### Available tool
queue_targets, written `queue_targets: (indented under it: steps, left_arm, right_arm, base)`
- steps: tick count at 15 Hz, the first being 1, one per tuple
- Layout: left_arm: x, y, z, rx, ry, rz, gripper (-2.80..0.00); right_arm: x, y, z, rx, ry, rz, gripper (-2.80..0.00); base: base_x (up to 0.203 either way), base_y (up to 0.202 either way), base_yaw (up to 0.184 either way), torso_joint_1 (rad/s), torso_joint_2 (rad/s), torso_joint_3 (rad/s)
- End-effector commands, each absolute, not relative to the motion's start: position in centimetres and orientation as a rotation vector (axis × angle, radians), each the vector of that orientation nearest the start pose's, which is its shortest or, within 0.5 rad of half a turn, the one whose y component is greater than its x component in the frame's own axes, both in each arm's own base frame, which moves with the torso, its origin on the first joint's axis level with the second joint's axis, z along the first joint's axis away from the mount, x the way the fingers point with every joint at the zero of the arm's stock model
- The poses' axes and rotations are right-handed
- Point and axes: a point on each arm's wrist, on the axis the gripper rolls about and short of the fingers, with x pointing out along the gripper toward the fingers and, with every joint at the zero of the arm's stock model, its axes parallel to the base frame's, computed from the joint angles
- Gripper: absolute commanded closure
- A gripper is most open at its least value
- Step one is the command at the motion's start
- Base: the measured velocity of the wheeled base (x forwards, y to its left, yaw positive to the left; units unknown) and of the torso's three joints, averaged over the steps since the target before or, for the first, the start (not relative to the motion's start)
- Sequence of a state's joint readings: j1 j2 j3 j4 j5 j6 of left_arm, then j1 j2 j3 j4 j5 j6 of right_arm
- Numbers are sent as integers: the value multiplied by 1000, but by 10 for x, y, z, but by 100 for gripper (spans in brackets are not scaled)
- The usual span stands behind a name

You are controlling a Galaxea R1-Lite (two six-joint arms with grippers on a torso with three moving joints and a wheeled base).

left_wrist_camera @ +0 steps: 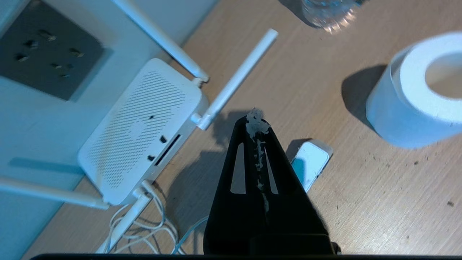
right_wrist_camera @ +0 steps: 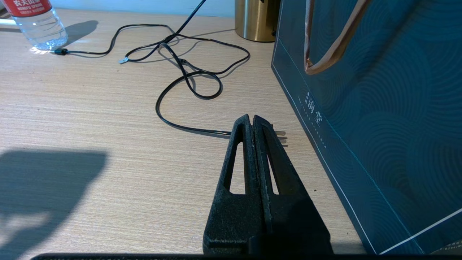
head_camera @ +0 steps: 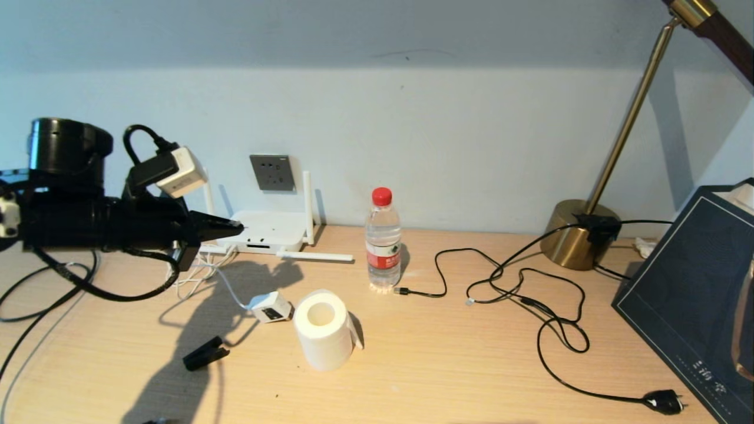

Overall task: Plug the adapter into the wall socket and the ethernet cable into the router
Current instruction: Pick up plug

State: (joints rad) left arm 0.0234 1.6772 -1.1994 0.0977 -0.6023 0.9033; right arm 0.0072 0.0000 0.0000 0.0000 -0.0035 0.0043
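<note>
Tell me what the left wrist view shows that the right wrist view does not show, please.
Only the left wrist view shows the router, the wall socket, the adapter lying on the desk, the white paper roll and the shut left gripper held above the desk.

Only the right wrist view shows the dark blue gift bag, the brass lamp base, the looping black cables and the shut right gripper beside the bag.

Both show the water bottle and the wooden desk.

A: Where's the adapter?
B: White cube, on the tabletop, unplugged, well below the grey wall socket.
A: The router?
B: White, flat under the socket, antennas splayed.
</note>
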Motion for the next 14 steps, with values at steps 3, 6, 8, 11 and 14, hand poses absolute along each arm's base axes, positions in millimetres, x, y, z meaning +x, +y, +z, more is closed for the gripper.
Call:
queue_targets:
  steps: [3, 6, 8, 11, 14]
  left_arm:
    - [319, -4, 195, 792, 353, -934, -143]
    - [324, -4, 191, 866, 346, -983, -280]
    - [327, -4, 192, 887, 345, -997, -280]
    - [335, -6, 186, 920, 374, -1062, -280]
    - [342, -10, 189, 994, 402, -1195, -280]
  right_arm:
    - [-23, 0, 75, 4, 0, 5, 0]
    - [-23, 0, 76, 5, 2, 5, 0]
    - [-23, 0, 76, 5, 2, 5, 0]
    - [-23, 0, 75, 5, 0, 5, 0]
    - [-23, 0, 76, 5, 2, 5, 0]
  base:
    - [0, 0, 0, 0, 0, 0]
    - [0, 0, 0, 0, 0, 0]
    - [0, 0, 0, 0, 0, 0]
    - [0, 0, 0, 0, 0, 0]
    - [0, 0, 0, 0, 0, 0]
